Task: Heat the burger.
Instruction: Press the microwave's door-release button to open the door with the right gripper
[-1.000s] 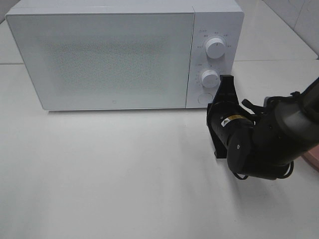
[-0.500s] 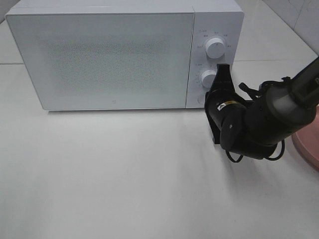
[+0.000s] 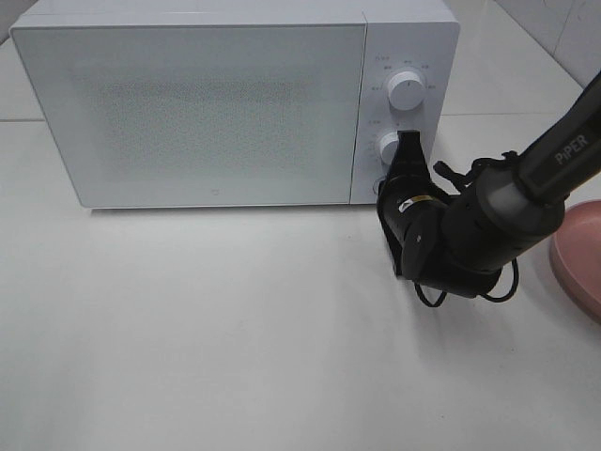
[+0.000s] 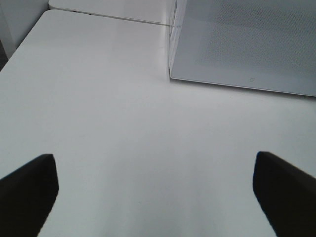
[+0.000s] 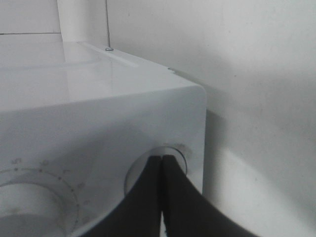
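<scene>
1. The left gripper [image 4: 158, 192] hung over the bare white table [image 3: 235, 357], its jaws spread wide with nothing between them.
2. In its wrist view, only the two dark fingertips [image 4: 29, 190] showed at the edges, and the near corner of the microwave [image 3: 207, 113] lay ahead.
3. The right arm [image 3: 488, 235] reached in from the right side and was turned towards the microwave's control panel.
4. A pink plate [image 3: 577, 254] sat at the right edge of the table, beside that arm. Only part of it was in view.
5. The right gripper [image 3: 392, 183] was clenched tight and held nothing. Its closed tips [image 5: 162, 160] were at the round button [image 5: 140, 175] at the bottom of the panel. Contact looked likely but could not be confirmed.
6. The lower dial [image 3: 394, 147] stood just above the gripper, and the upper dial [image 3: 407, 89] was farther up.
7. The microwave door was shut.
8. The burger showed in no view, so its place could not be told.
</scene>
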`<state>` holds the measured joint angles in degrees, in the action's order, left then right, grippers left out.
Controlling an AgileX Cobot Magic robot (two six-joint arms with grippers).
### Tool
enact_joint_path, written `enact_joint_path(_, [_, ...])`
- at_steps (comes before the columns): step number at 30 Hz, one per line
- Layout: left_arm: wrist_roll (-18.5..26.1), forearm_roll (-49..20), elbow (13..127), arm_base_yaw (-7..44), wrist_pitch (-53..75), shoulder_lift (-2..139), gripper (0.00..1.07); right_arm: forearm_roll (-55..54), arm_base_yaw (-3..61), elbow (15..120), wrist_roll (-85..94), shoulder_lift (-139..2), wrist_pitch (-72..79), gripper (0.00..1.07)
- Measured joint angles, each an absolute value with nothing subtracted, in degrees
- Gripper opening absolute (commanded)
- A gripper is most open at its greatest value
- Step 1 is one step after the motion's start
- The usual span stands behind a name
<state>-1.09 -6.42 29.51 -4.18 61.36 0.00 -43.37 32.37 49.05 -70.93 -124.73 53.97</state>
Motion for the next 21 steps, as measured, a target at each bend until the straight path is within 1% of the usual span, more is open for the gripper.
enact_joint_path(21, [-1.09,-6.42,29.51,-4.18,61.36,0.0,1.02,-44.18,32.49,50.65,-69.04,-125.76,54.14,0.0])
